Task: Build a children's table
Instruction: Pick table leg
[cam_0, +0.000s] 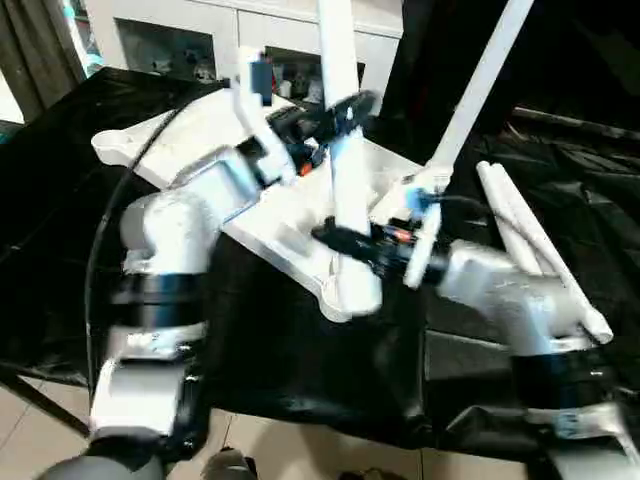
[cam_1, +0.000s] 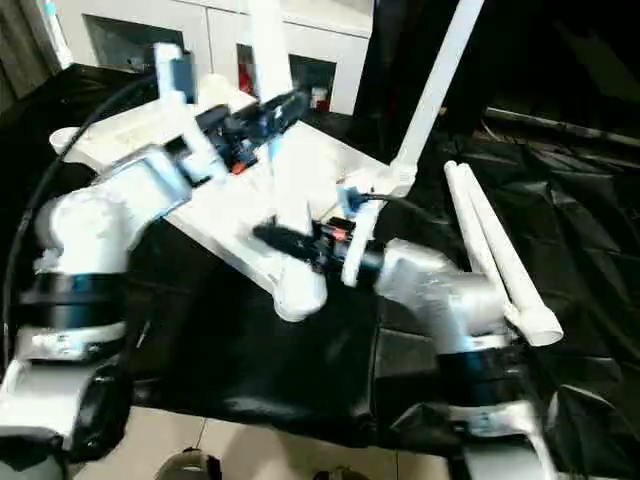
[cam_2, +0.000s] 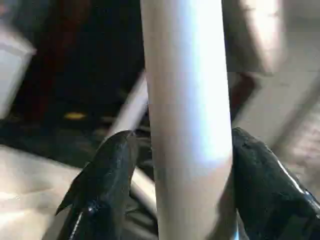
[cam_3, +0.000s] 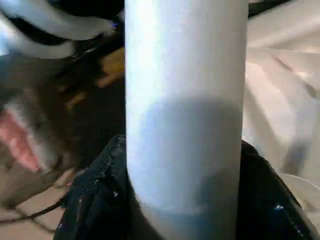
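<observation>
The white tabletop (cam_0: 130, 148) lies underside up on the black-draped work table. A white leg (cam_0: 350, 190) is held upright over its near corner socket. My left gripper (cam_0: 340, 112) is around this leg high up. In the left wrist view the leg (cam_2: 185, 100) touches one finger (cam_2: 265, 175) while the other finger (cam_2: 105, 170) stands slightly off it. My right gripper (cam_0: 345, 240) grips the same leg (cam_3: 185, 75) low down, with both fingers (cam_3: 95, 200) pressed against it. A second leg (cam_0: 480, 80) stands upright in the far right corner.
Two more white legs (cam_0: 530, 240) lie side by side on the black cloth (cam_0: 300, 360) to the right of the tabletop. A white cabinet (cam_0: 200, 40) stands behind the table. The table's front edge is close below my arms, with pale floor beyond it.
</observation>
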